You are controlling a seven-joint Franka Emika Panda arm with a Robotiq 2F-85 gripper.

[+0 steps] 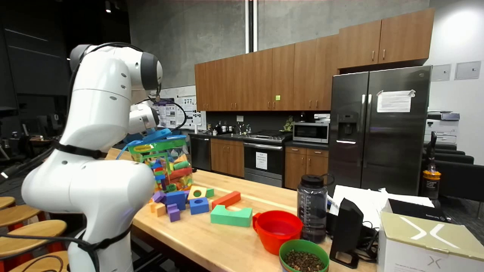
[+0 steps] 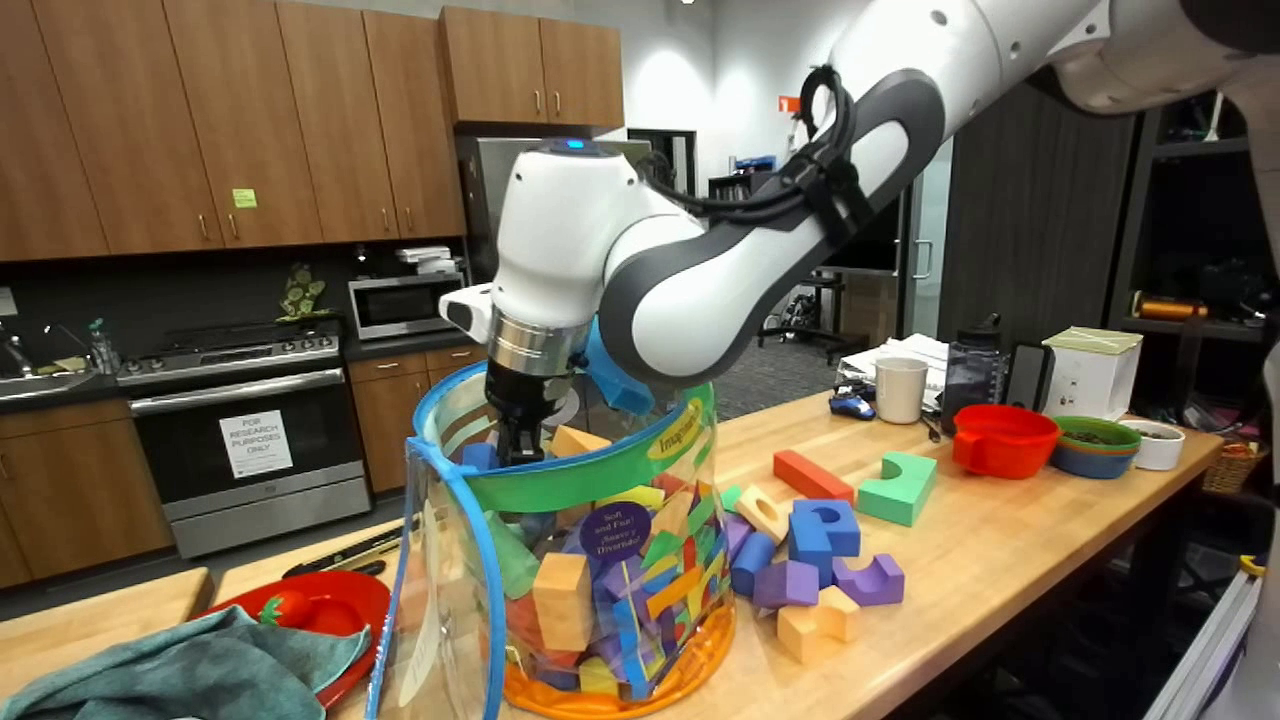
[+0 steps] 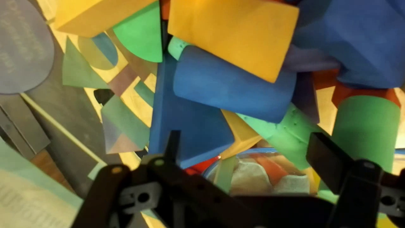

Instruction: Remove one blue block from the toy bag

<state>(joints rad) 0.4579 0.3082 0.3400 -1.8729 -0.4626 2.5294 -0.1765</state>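
As can be seen in both exterior views, stretching from near to far: the long wooden tabletop [image 2: 940, 570]. Now up to the white arm [image 2: 750, 270], bent over and pointing down at a slant. Below that, the toy bag [image 2: 590, 472], standing upright on the tabletop, uncovered at the top, well stocked. Just to its right in an exterior view, a loose heap of blocks [image 2: 817, 548], some blue; impossible to say whether to count those as removed. On to the jaws, in the wrist view: spread wide, holding nothing. Judged done: getting inside the bag; judged undone: gripping a block. And what a choice of blue! Over to the right, a big blue block [image 3: 368, 41]; further left, a flat blue block [image 3: 194, 126], beside one of the jaws, contact unclear; lying across it, a blue cylinder [image 3: 231, 85], partly covered, so perhaps awkward to grip. Left to do, at a guess: pick one, clamp down, lift clear of the bag, set aside.
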